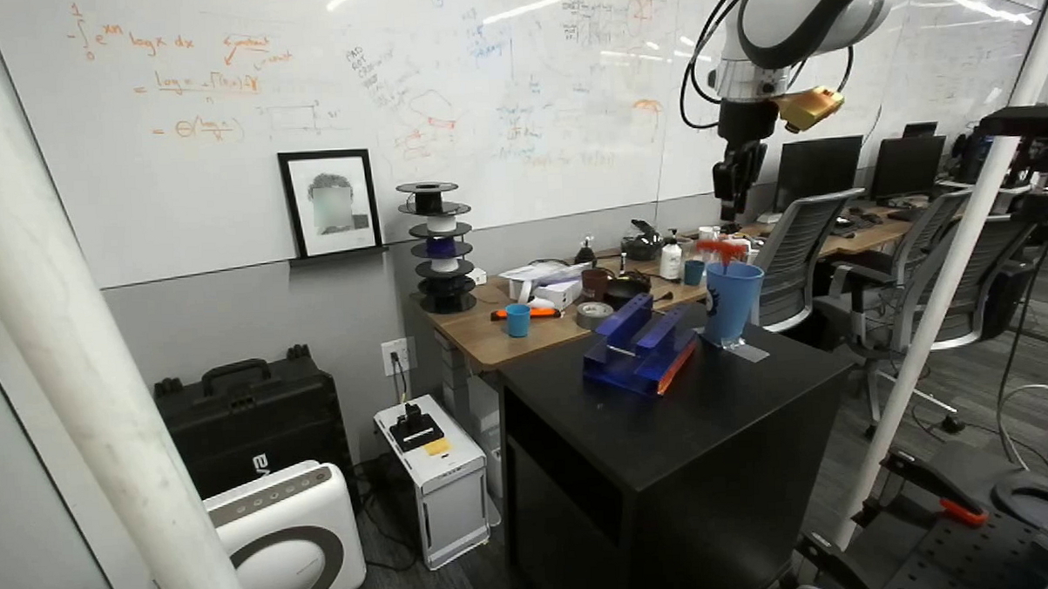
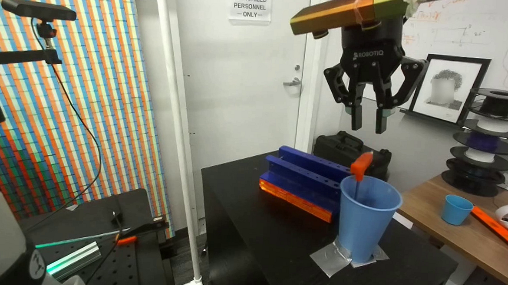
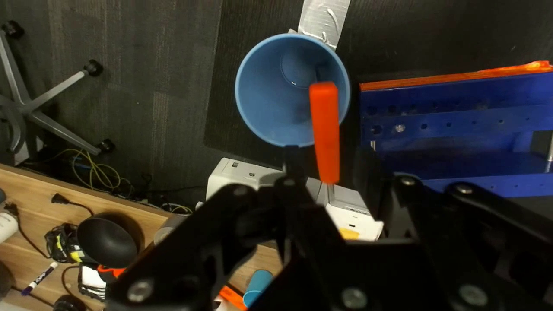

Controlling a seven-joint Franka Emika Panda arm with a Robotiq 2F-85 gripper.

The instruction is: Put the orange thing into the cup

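Observation:
The tall light-blue cup (image 1: pixel 734 300) (image 2: pixel 365 226) (image 3: pixel 268 103) stands upright on the black cabinet, with silver tape at its foot. The orange thing (image 1: pixel 723 250) (image 2: pixel 360 165) (image 3: pixel 326 134) is an orange handle with a thin dark shaft. The handle is above the cup's rim and the shaft reaches down inside the cup. It looks blurred in an exterior view, so I cannot tell whether it is at rest. My gripper (image 1: pixel 732 204) (image 2: pixel 369 124) hangs above the cup, apart from the orange thing. Its fingers are part-way open with nothing between them.
A dark blue box (image 1: pixel 635 352) (image 2: pixel 304 180) (image 3: pixel 458 129) with an orange edge lies beside the cup on the black cabinet (image 1: pixel 616 439) (image 2: pixel 274 248). A wooden desk (image 1: pixel 482 331) behind bears a small blue cup (image 1: pixel 518 319) (image 2: pixel 456 209) and several other items.

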